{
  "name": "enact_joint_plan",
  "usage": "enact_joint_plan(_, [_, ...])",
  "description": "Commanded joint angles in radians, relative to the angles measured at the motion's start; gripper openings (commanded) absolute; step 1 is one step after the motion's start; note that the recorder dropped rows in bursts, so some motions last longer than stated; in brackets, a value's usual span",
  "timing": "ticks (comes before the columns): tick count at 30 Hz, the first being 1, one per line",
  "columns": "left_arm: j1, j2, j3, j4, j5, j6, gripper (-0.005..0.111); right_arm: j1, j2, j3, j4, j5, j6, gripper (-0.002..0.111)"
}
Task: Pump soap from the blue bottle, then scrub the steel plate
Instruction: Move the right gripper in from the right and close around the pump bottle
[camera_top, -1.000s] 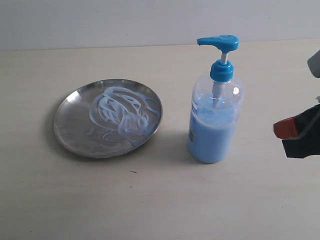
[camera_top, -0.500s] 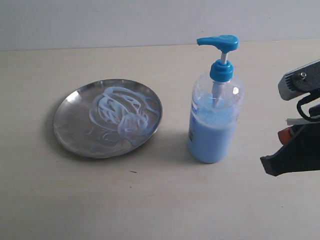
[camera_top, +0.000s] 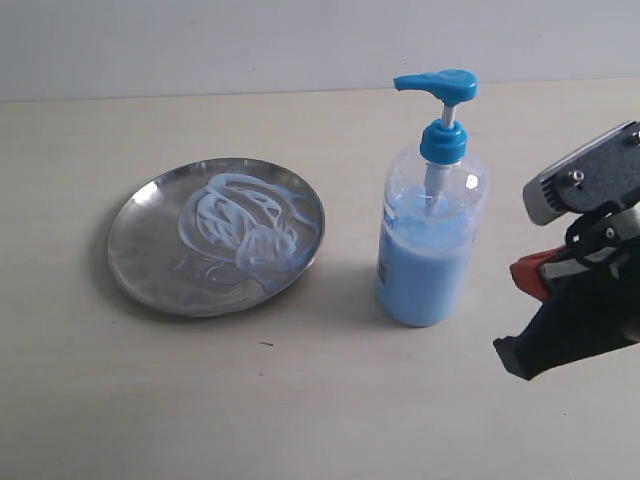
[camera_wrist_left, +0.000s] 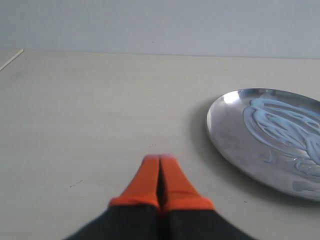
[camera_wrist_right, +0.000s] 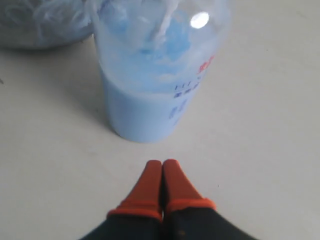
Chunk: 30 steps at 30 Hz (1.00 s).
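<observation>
The steel plate (camera_top: 215, 235) lies on the table at the left, smeared with whitish-blue swirls of soap (camera_top: 240, 225). To its right stands the blue bottle (camera_top: 430, 250), upright, with its pump head (camera_top: 437, 85) raised. My right gripper (camera_top: 525, 280) hovers to the right of the bottle, apart from it, fingers shut on nothing. In the right wrist view the shut orange tips (camera_wrist_right: 162, 162) point at the bottle's base (camera_wrist_right: 145, 110). My left gripper (camera_wrist_left: 160, 159) is shut and empty, well above the table beside the plate (camera_wrist_left: 240, 135). It is out of the exterior view.
The pale table (camera_top: 300, 400) runs back to a light wall (camera_top: 200, 40). A blurred part of the plate (camera_wrist_right: 40, 22) shows beyond the bottle in the right wrist view.
My right gripper has come in from the right edge and moved left and slightly down toward the bottle. Plate and bottle have not moved.
</observation>
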Motion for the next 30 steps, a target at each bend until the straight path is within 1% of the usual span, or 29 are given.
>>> enact_joint_plan(1, [0.001,-0.005,0.003,0.005,-0.009,0.002,0.000,0.002,0.034,0.004,0.139,-0.007,-0.152,0.000])
enact_joint_plan(3, [0.001,-0.005,0.003,0.005,-0.009,0.002,0.000,0.002,0.055,0.004,0.174,-0.029,-0.171,0.001])
enact_joint_plan(4, [0.001,-0.005,0.003,0.005,-0.009,0.002,0.000,0.002,0.067,0.004,0.174,-0.033,-0.174,0.005])
enact_joint_plan(6, [0.001,-0.005,0.003,0.005,-0.009,0.002,0.000,0.002,0.086,0.004,0.174,-0.040,-0.174,0.017])
enact_joint_plan(7, [0.001,-0.005,0.003,0.005,-0.009,0.002,0.000,0.002,0.096,0.004,0.176,-0.052,-0.174,0.028])
enact_joint_plan(9, [0.001,-0.005,0.003,0.005,-0.009,0.002,0.000,0.002,0.111,0.004,0.176,-0.081,-0.132,0.052])
enact_joint_plan(11, [0.001,-0.005,0.003,0.005,-0.009,0.002,0.000,0.002,0.124,0.004,0.178,-0.125,-0.095,0.082])
enact_joint_plan(13, [0.001,-0.005,0.003,0.005,-0.009,0.002,0.000,0.002,0.135,0.004,0.180,-0.173,-0.073,0.100])
enact_joint_plan(14, [0.001,-0.005,0.003,0.005,-0.009,0.002,0.000,0.002,0.140,0.004,0.186,-0.192,-0.067,0.105])
enact_joint_plan(18, [0.001,-0.005,0.003,0.005,-0.009,0.002,0.000,0.002,0.173,0.004,0.192,-0.205,-0.037,0.105])
enact_joint_plan(22, [0.001,-0.005,0.003,0.005,-0.009,0.002,0.000,-0.005,0.218,0.004,0.190,-0.264,-0.009,0.105])
enact_joint_plan(26, [0.001,-0.005,0.003,0.005,-0.009,0.002,0.000,-0.073,0.261,0.004,0.190,-0.328,0.056,0.105])
enact_joint_plan(30, [0.001,-0.005,0.003,0.005,-0.009,0.002,0.000,-0.136,0.281,0.004,0.183,-0.371,0.059,0.105])
